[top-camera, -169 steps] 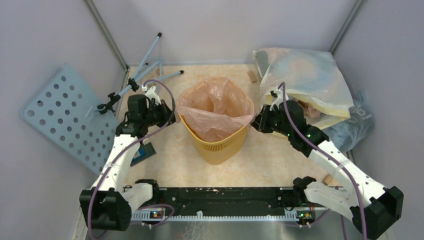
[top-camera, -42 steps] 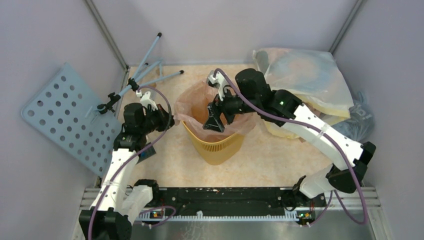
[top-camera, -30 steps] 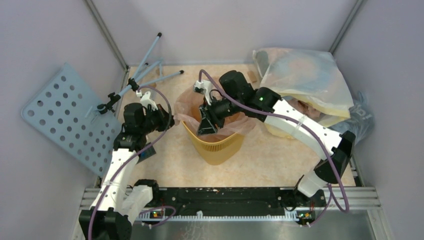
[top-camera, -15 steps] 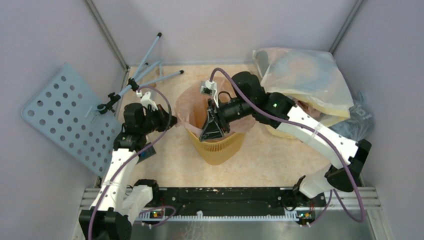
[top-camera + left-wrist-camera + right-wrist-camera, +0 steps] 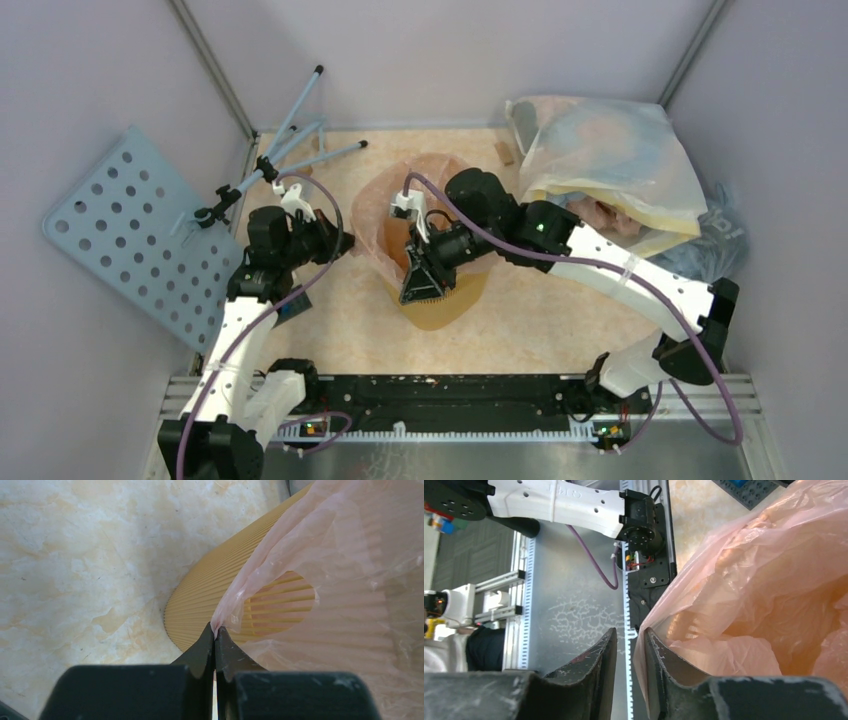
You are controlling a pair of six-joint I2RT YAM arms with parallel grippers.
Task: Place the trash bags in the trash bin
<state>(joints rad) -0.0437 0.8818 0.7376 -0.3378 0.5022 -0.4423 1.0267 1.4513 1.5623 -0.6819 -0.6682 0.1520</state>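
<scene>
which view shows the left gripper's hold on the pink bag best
The left wrist view: the left gripper is shut on an edge of the pink bag, close to the bin. The top view shows this gripper small, its pinch unclear; the right wrist view shows the bag but not this pinch.

Robot lab test cell, not a home or shop. Plain pale walls (image 5: 450,60) box it in on three sides, with bare metal posts (image 5: 210,68) in the far corners. Two white and black robot arms, left arm (image 5: 232,320) and right arm (image 5: 620,275), are bolted to a black rail (image 5: 440,392) at the near edge of a beige marble-look surface (image 5: 340,320). Spare props sit at the edges: blue perforated panel (image 5: 125,235) leaning on the left wall, pale blue tripod (image 5: 290,140), big whitish-yellow sack (image 5: 610,160), grey-blue bag (image 5: 715,245). The right wrist view shows a toothed rail (image 5: 628,610) along the metal base plate (image 5: 574,630).
</scene>
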